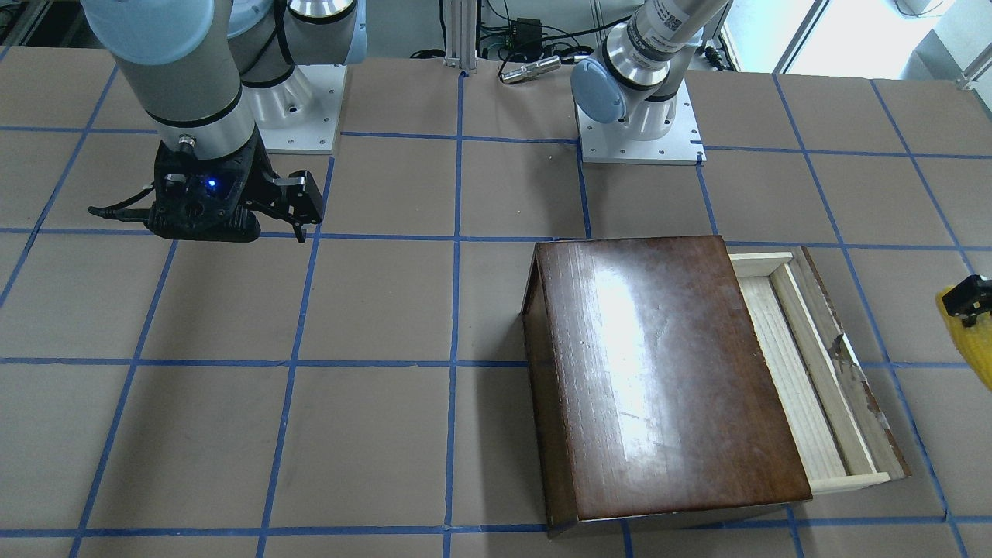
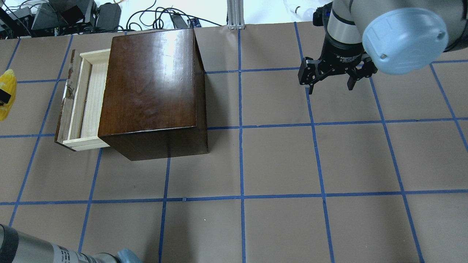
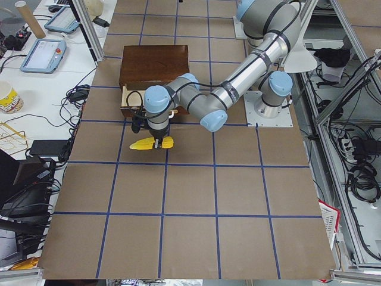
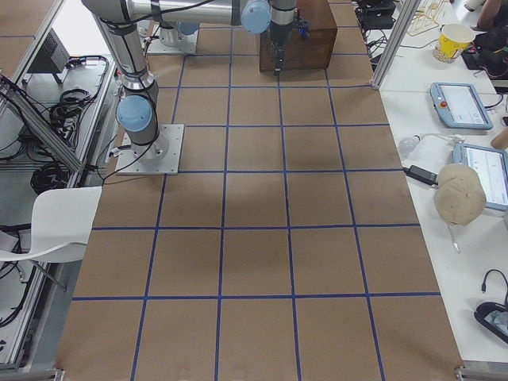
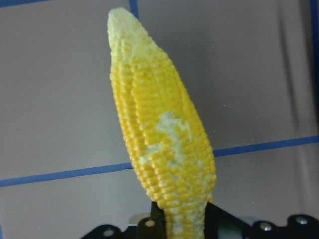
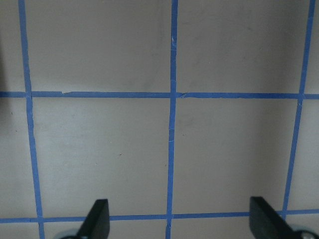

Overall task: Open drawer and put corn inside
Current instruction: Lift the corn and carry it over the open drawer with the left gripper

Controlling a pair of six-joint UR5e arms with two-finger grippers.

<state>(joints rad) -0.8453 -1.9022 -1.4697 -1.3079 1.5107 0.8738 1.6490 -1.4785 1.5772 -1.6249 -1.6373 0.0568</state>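
1. Left arm reaches out low across the desk (image 2: 278, 160) with its wrist pointing straight down. The left pincer (image 3: 156, 140) is clamped on the corn (image 5: 159, 139) near its fat end (cob lies level).
2. Corn hangs just out front of the drawer (image 2: 87, 98), which sits pulled partway out of the box (image 2: 153, 84).
3. Right pincer (image 2: 331, 87) points down, spread wide and gripping nothing, well apart from the box.

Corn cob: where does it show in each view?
Front-facing: corn cob at the right edge.
Overhead: left edge.
Exterior left: left of centre.
Exterior right: not visible.
Left wrist: fills the centre.
Right wrist: absent.
Landmark: dark-brown box; the cob is off its open drawer side.
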